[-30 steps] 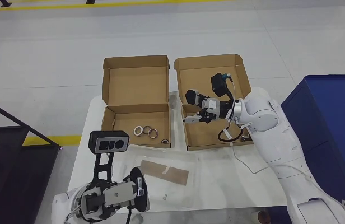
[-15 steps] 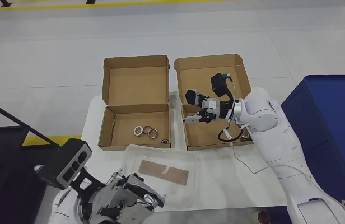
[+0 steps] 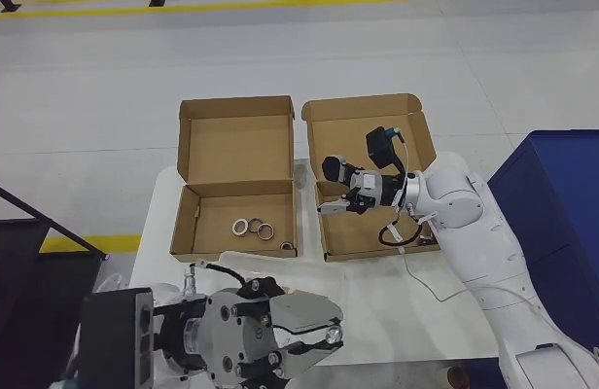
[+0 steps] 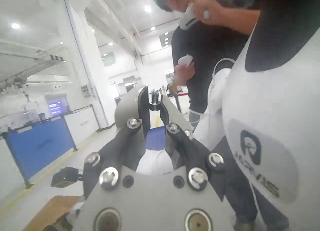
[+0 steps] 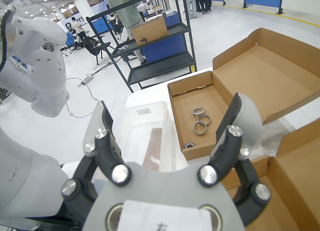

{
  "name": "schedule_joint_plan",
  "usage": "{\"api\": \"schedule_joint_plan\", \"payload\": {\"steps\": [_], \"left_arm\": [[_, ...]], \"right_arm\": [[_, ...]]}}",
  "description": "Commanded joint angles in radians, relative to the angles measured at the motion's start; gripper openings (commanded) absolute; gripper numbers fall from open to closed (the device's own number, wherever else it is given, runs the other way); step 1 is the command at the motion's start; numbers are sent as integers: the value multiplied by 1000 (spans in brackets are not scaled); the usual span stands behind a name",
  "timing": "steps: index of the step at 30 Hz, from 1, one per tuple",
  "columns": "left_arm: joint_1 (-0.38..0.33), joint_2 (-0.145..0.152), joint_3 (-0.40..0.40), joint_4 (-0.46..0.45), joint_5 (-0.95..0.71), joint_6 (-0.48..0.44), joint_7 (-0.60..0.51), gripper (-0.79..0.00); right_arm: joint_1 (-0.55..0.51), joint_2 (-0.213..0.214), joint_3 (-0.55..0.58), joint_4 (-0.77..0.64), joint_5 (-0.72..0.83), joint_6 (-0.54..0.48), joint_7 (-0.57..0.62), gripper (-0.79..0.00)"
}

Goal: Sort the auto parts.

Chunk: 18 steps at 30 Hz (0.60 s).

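My left gripper is raised high, close under the top camera, and is shut on a small threaded bolt; in the top view the left gripper fills the near foreground. Above the right cardboard box my right gripper hangs open with nothing between its fingers. Several metal rings lie in the left cardboard box. The right wrist view shows the right gripper spread wide, with the rings and a small dark ring in the left box beyond it.
A clear plastic tray sits on the white table in front of the boxes, partly covered by my left arm; a brown card lies in it. Both boxes have their lids folded back. A blue cabinet stands right of the table.
My left arm has swung up from the table's front edge toward the top camera, turning its gripper sideways with the bolt. The right arm has stayed still.
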Motion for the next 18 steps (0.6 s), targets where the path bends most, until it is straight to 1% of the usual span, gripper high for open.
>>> {"api": "schedule_joint_plan", "payload": {"steps": [1,5,8,11,13,14,16,18], "left_arm": [[22,10,26,0,234,0,120,-785],[61,29,40,0,480,0,305,-785],[99,37,22,0,563,1,403,-785],[122,41,18,19,573,15,479,-785],[140,43,31,67,461,13,513,-785],[145,45,39,87,386,3,501,-785],[151,52,73,120,176,0,445,-785],[142,68,108,134,-74,0,339,-785]], "right_arm": [[0,0,0,0,0,0,0,0],[0,0,0,0,0,0,0,0],[0,0,0,0,0,0,0,0],[0,0,0,0,0,0,0,0],[0,0,0,0,0,0,0,0],[0,0,0,0,0,0,0,0],[0,0,0,0,0,0,0,0],[0,0,0,0,0,0,0,0]]}}
